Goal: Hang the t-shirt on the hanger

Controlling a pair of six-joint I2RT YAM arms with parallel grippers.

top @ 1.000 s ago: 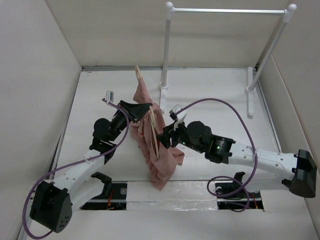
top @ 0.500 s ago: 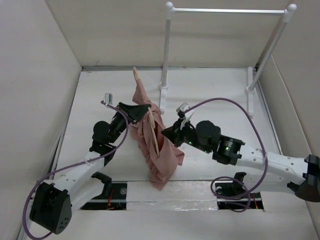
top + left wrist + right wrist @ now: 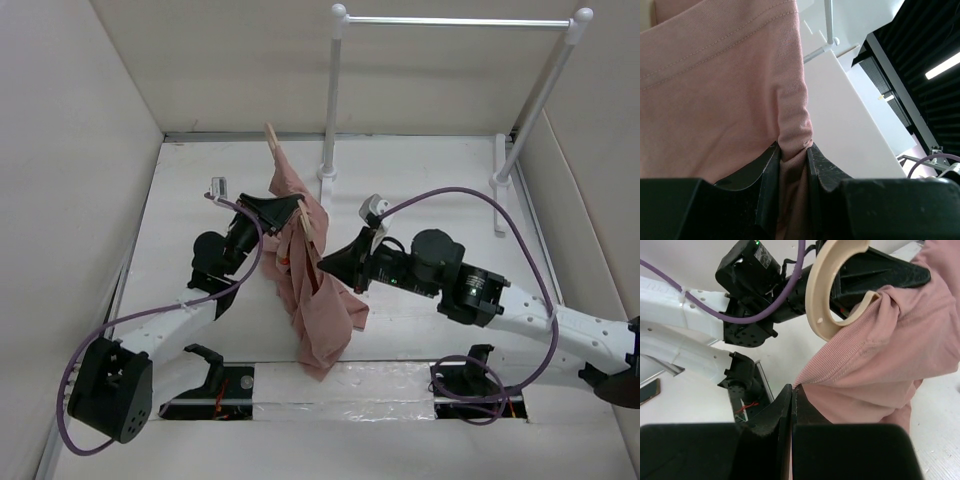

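Two arms, left and right: white link shells joined by black cylindrical joint housings, each with a black angular elbow block. A purple cable loops along each arm. Fingers are black and wedge-shaped. A green light glows on one housing.

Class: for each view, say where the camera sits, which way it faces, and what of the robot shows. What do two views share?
Top external: above and behind, facing down at the table; left arm, right arm, t-shirt, hanger.
Left wrist: on the left arm, facing upward; left claw shut on the t-shirt.
Right wrist: on the right arm, facing the left arm; right claw shut on the t-shirt.
Shared: top and right wrist both show the hanger.
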